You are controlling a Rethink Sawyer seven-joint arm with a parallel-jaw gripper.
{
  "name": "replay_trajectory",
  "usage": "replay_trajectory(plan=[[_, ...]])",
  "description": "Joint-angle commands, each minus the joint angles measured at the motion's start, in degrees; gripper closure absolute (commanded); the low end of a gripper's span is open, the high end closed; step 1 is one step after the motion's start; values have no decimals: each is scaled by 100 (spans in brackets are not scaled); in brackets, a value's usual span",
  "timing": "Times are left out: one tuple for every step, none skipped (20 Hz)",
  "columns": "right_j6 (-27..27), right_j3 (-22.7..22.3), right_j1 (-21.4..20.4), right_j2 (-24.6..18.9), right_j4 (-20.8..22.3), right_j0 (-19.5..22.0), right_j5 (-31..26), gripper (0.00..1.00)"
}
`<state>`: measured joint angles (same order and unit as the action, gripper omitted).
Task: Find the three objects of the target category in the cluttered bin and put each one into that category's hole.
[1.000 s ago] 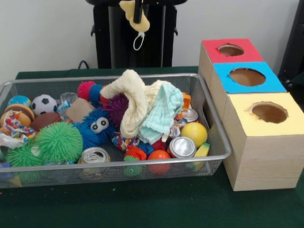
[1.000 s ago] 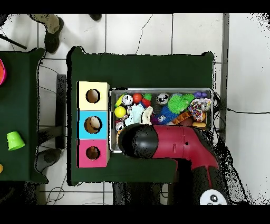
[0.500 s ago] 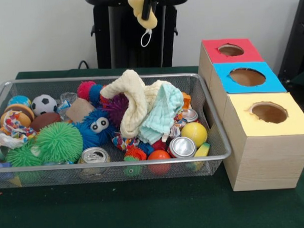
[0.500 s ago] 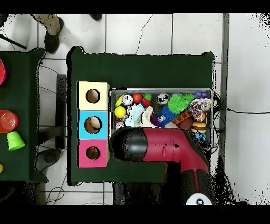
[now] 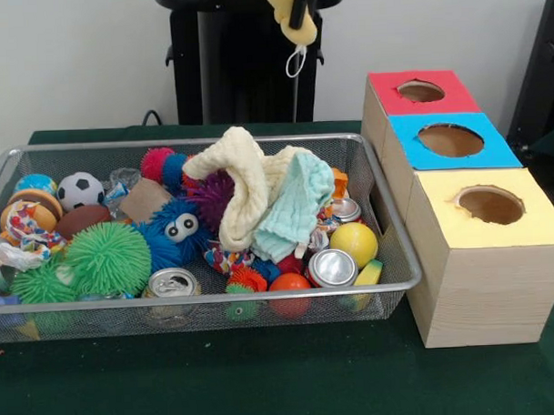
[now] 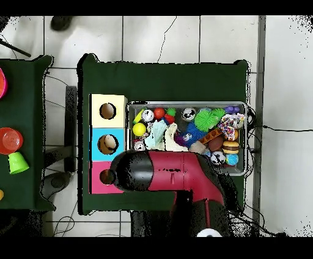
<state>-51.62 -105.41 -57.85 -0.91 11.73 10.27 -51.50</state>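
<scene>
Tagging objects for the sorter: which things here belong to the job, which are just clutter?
Job:
gripper holding a yellow plush item
wire bin
red box, blue box, yellow box

Lying about:
cream cloth
soccer ball
soda can
green cup

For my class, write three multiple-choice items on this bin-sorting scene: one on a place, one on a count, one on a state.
1. Where does the yellow box stand among the three boxes, in the front view?
A. nearest the camera
B. farthest
C. middle

2. How many boxes with holes stand beside the wire bin?
A. two
B. three
C. four

3. What state is the yellow object at the gripper in?
A. lying in the bin
B. hanging above the table
C. inside a hole

Answers:
1 A, it is lowest in the picture.
2 B, red, blue, yellow.
3 B, it dangles at the top edge.
</scene>
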Motion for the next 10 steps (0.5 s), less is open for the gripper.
replay_trajectory(plan=[[-2188, -546, 182, 256, -329, -199, 394, 100], [-2197, -545, 187, 275, -344, -225, 396, 100], [-2215, -530, 208, 294, -368, -263, 415, 100], [-2234, -523, 225, 313, -380, -298, 431, 100], [-2280, -533, 233, 342, -368, -370, 449, 100], [-2383, -505, 282, 384, -344, -460, 488, 100], [-2486, -477, 331, 426, -319, -550, 528, 100], [-2593, -451, 378, 460, -313, -634, 556, 100], [-2694, -448, 411, 484, -327, -711, 608, 100], [-2770, -431, 443, 505, -348, -765, 627, 100]])
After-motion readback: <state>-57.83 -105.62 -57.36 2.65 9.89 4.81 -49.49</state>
